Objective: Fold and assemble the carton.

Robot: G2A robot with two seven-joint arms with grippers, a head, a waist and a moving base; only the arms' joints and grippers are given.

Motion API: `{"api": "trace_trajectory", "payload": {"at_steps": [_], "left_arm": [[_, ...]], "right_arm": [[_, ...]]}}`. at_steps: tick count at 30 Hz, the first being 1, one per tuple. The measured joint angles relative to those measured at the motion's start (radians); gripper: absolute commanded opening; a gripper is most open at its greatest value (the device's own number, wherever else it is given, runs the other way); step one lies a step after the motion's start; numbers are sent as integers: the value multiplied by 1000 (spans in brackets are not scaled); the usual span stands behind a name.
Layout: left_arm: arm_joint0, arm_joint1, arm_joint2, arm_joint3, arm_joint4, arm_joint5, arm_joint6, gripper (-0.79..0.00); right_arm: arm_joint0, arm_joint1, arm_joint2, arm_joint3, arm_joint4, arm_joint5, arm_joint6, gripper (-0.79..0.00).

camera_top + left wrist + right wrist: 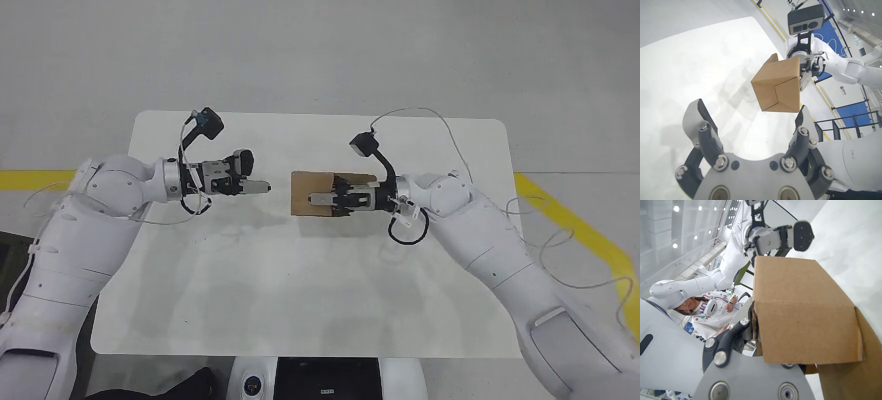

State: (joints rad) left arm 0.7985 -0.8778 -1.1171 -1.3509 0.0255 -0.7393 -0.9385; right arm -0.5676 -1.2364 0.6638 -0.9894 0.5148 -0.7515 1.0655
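A brown carton [306, 193] hangs over the middle of the white table [330, 290], with my right gripper [338, 195] shut on one end of it. In the left wrist view the carton [778, 85] turns a closed, folded end toward me, a loose flap [772, 59] sticks out behind it, and the right gripper [804, 75] holds its far side. My left gripper [752, 113] is open, a short way from that folded end, with nothing between its fingers [703, 111]. From above, the left gripper [260, 186] sits left of the carton. My right gripper's finger end shows over the carton.
The table's far edge [320, 118] and near edge [300, 352] bound the work area, with bare surface all around the carton. A loose cable [440, 120] arcs from the right arm over the far right of the table.
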Motion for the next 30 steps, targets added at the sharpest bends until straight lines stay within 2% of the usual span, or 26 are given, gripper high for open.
{"api": "trace_trajectory", "payload": {"at_steps": [6,16,17,19,20,21,22,30], "left_arm": [[37,7,-45,-34,176,-111,140,0],[119,14,-100,-90,444,-194,338,0],[125,15,-104,-91,459,-201,350,0],[137,16,-111,-90,488,-218,375,0],[140,17,-113,-87,498,-224,383,0],[144,17,-114,-83,512,-232,393,0],[146,17,-113,-80,522,-238,399,0],[149,12,-81,-69,664,-274,475,0]], "right_arm": [[29,-21,-13,95,66,86,74,-785],[37,-81,-59,208,77,149,39,-785],[38,-86,-64,215,72,149,32,-720],[40,-99,-73,230,62,152,21,-440],[41,-104,-77,237,58,153,18,-397],[43,-111,-82,247,51,154,14,-120],[45,-115,-84,255,46,154,12,0],[65,-137,-89,302,-44,117,-30,0]]}}
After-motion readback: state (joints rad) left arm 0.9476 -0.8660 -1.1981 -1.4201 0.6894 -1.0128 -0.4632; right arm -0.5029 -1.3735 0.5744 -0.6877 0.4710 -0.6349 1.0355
